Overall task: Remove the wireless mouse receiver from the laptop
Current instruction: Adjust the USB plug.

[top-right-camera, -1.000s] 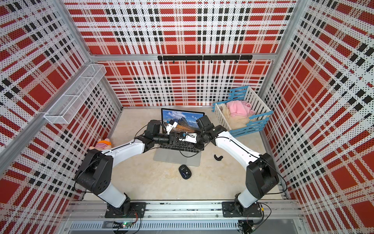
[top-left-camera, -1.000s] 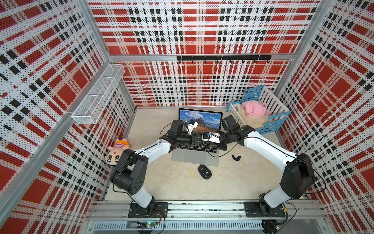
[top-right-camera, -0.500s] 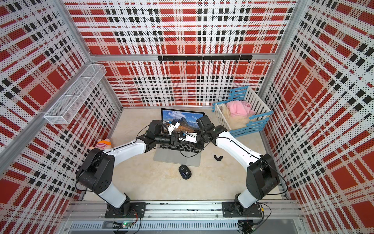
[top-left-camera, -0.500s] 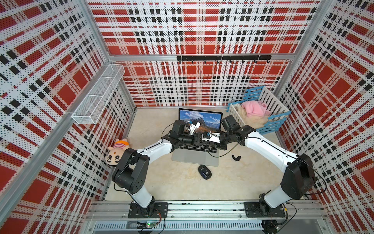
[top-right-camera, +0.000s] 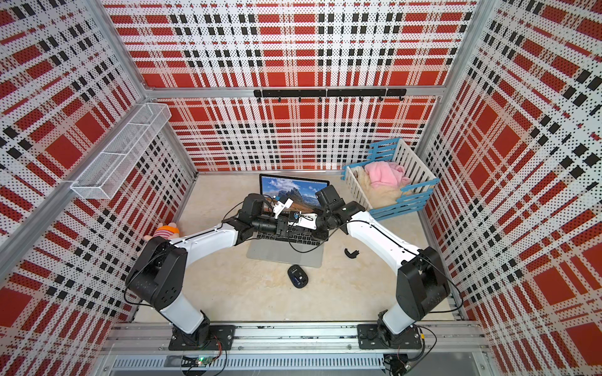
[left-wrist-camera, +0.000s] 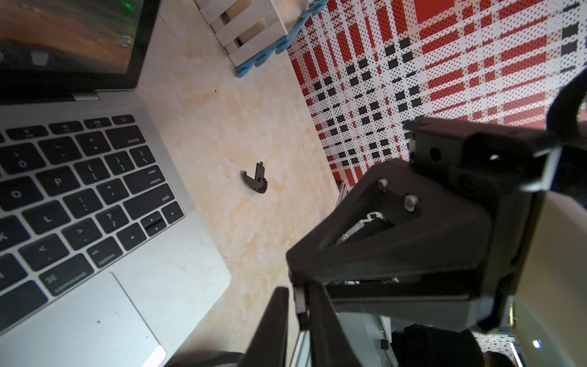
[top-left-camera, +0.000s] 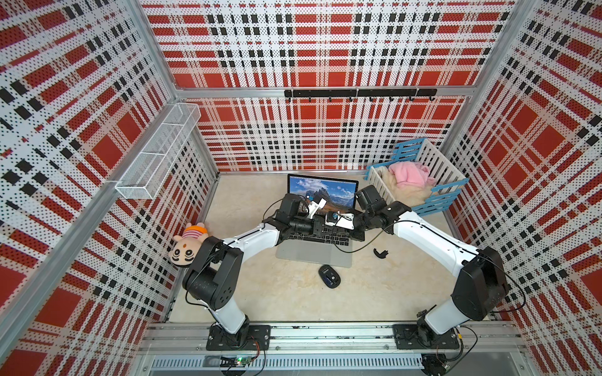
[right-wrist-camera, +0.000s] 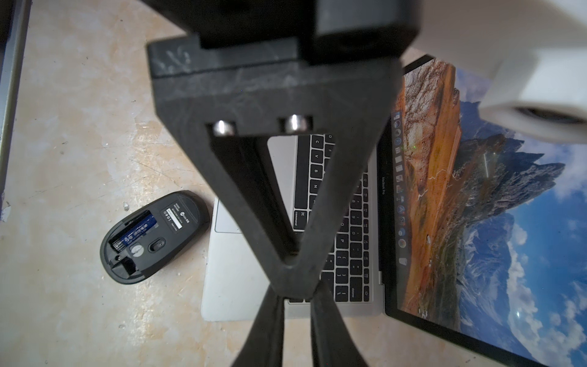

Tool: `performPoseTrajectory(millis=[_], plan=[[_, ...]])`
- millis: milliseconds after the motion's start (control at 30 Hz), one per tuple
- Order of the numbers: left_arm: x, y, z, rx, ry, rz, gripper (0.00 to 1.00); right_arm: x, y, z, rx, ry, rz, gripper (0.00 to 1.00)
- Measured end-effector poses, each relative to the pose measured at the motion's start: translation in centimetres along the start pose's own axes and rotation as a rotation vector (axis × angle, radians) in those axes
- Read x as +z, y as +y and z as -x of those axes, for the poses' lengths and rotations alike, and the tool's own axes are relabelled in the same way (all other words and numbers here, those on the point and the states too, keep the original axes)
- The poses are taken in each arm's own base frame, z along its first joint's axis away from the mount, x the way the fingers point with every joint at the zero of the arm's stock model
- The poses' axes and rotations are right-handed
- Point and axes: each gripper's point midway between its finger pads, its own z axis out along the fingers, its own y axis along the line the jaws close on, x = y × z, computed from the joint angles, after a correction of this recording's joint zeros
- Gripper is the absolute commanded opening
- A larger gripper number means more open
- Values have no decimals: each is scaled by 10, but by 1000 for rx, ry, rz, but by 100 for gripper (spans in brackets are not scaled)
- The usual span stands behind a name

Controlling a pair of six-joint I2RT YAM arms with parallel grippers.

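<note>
left gripper [left-wrist-camera: 299, 306]: slightly open, closing on but not yet gripping a pale sliver [left-wrist-camera: 300, 300] at its fingertips.
laptop [top-left-camera: 312, 255]: open on the table [top-left-camera: 260, 293], with a mountain picture on its screen. Both arms meet above the right part of its keyboard in both top views.
wireless mouse receiver: cannot be picked out for sure. The pale sliver touches the right gripper's tip but is too small to name.
right gripper [right-wrist-camera: 297, 297]: tip to tip with the left one. Its fingers run close together and their ends hide behind the left gripper, so whether it grips anything cannot be told.
top views: a white camera mount [top-left-camera: 342, 224] covers the fingertips, so the meeting point shows only from the wrists.
mouse [right-wrist-camera: 152, 235]: near the laptop's front edge. The right wrist view shows it belly-up with a blue battery. In a top view the mouse [top-left-camera: 329, 275] is only a dark oval.
cover piece [left-wrist-camera: 256, 179]: on the table right of the laptop, well apart from both grippers. It shows clearest in the left wrist view.
</note>
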Motion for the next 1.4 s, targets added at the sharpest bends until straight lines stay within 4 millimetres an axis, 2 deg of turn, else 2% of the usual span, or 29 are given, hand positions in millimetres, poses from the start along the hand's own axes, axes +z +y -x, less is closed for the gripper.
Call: performPoseTrajectory(millis=[33,200,233,267,433,567,700,800,867,1000,1167,1300,1400], plan=[[0,0,0,2,1,-2,0,0,0,0,0,2,-1,24],[2,4,-2,-6,8,2,0,1,0,2,5,-1,-3,53],[2,5,-2,-8,9,4,0,1,0,2,3,-1,-4,94],[1,6,-2,-10,8,6,0,1,0,2,9,0,-6,100],[-6,11,5,-15,-14,16,0,-12,-10,-1,35,-30,-56,100],[-19,14,15,-2,-52,28,0,-50,-35,-1,157,-129,-179,100],[-31,6,25,39,-91,26,0,-94,-73,17,413,-326,-300,100],[-37,-6,32,87,-118,12,0,-110,-93,36,608,-480,-254,100],[-42,-16,38,125,-141,-2,0,-113,-101,48,716,-578,-182,100],[-56,-45,51,223,-198,-54,0,-107,-94,57,892,-707,-29,100],[-74,-83,57,350,-244,-119,0,-108,-84,64,1001,-733,95,100],[-77,-95,55,395,-243,-152,0,-120,-77,76,992,-753,144,79],[-77,-97,54,397,-236,-161,0,-122,-71,78,994,-746,168,70]])
